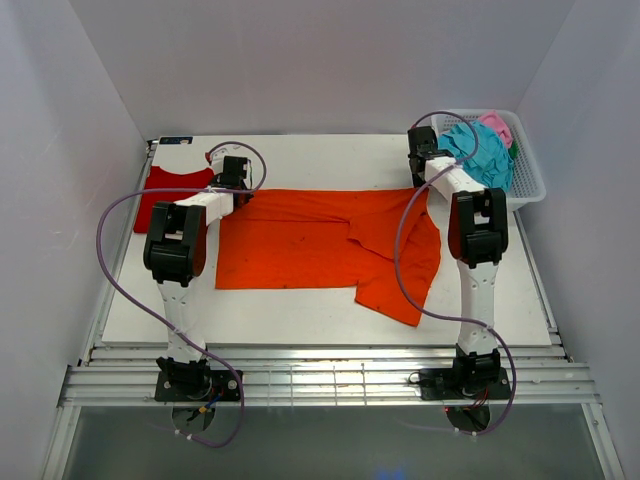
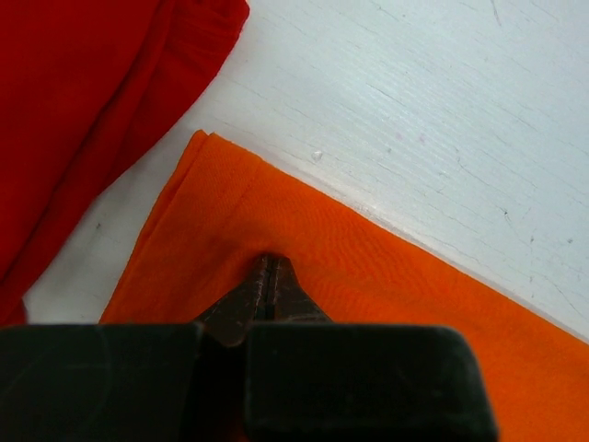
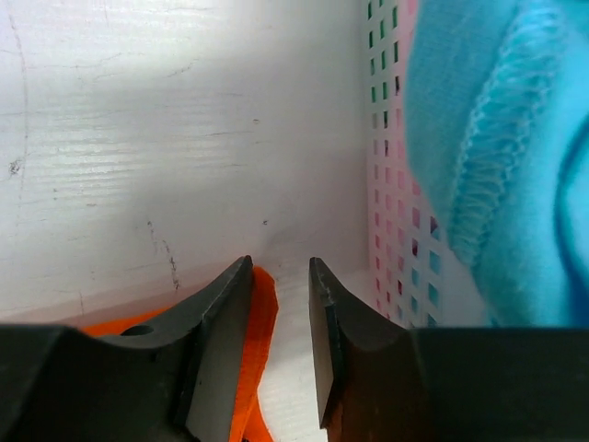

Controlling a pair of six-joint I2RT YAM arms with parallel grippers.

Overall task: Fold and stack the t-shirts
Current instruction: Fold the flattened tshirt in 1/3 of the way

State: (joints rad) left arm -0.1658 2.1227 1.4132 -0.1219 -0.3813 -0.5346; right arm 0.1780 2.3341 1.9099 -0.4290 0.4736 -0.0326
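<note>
Left gripper (image 2: 271, 265) closed, seemingly pinching the orange t-shirt (image 2: 386, 276); right gripper (image 3: 279, 269) parted beside its hem; let go gently, leaving the cloth flat.

The orange shirt (image 1: 300, 245) at the middle of the table (image 1: 300, 310) was plain and bright. The red shirt (image 1: 165, 195) at the far left corner was a plain deep red. The basket (image 1: 533, 190) at the far right corner was white lattice and held the teal shirt (image 1: 485, 155) and the pink shirt (image 1: 497, 125). The table was white with faint grey scuffs.

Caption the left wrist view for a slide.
Left gripper shut on the orange t-shirt near its corner, red t-shirt lying beside.
</note>
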